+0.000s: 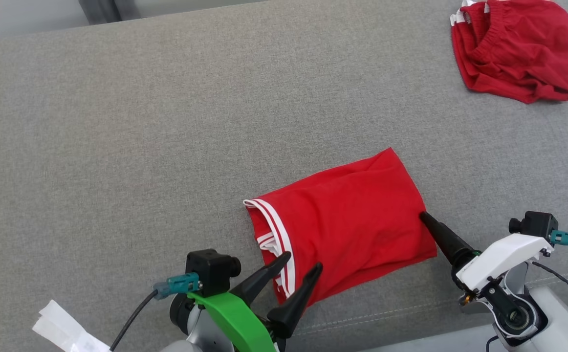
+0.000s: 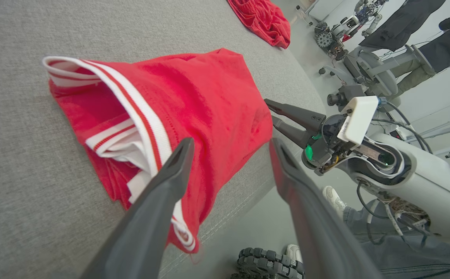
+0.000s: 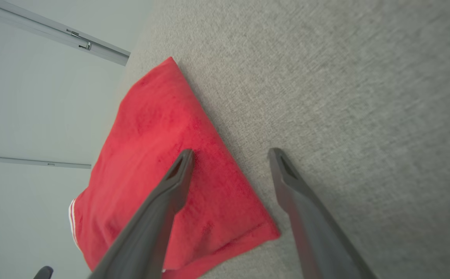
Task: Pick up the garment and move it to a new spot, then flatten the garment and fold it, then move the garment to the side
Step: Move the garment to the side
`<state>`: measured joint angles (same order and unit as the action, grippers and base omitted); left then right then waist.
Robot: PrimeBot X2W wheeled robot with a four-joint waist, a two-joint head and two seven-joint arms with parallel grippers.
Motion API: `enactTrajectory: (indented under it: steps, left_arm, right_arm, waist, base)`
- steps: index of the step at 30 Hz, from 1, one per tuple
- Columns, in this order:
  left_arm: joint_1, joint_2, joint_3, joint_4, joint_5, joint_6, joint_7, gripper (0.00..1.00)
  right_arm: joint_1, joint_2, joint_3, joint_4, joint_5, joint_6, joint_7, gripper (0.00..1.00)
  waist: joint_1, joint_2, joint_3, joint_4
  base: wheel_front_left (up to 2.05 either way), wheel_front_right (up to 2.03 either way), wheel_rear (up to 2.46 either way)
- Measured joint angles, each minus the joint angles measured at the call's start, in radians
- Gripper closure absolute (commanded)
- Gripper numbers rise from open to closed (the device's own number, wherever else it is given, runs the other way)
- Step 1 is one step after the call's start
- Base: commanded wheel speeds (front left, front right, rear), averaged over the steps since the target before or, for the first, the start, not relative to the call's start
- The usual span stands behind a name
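Near the front edge of the grey upholstered surface (image 1: 118, 146) lies the red garment (image 1: 352, 220), a compact, roughly rectangular bundle with its white-striped hem (image 1: 276, 225) turned toward the robot's left, so the folding looks done and the move to the side is probably what remains. The left end effector (image 1: 302, 261) stands wide open with nothing in it, its fingers straddling the striped end, one tip over the white trim. The right end effector (image 3: 231, 153) is equally wide and empty at the opposite end, one finger over the plain red edge and the other over bare grey fabric (whether either tip actually presses the cloth I cannot tell). Placed this way, one at each end, they seem set to pinch both ends and carry the bundle without letting the fold fall open. Well apart, at the far right corner, sits a second crumpled red garment (image 1: 516, 49). A white paper scrap (image 1: 64, 325) shows beside the left arm. Off the edge, a person's shoe (image 2: 333, 195) is on the floor. Nothing lies between the bundle and the open grey stretch around it.
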<state>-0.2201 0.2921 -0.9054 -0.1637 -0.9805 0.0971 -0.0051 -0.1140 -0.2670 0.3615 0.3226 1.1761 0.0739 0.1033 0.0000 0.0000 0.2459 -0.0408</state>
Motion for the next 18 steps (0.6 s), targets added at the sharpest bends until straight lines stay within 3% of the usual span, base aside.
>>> enactTrajectory:
  steps: [10, 18]
  left_arm:
    - [-0.004, 0.006, 0.005, -0.006, 0.001, 0.005, 0.015, 0.0]
    - [-0.004, 0.003, 0.005, -0.005, 0.001, 0.009, 0.023, 0.0]
  right_arm:
    - [-0.058, 0.011, 0.005, 0.056, 0.089, 0.04, 0.085, 0.0]
    - [-0.09, 0.031, 0.041, 0.081, 0.123, 0.049, 0.156, 0.0]
  waist:
    - [0.0, 0.0, 0.014, 0.017]
    - [0.0, 0.0, 0.002, 0.029]
  base:
    - [0.0, 0.0, 0.0]
    - [0.0, 0.0, 0.0]
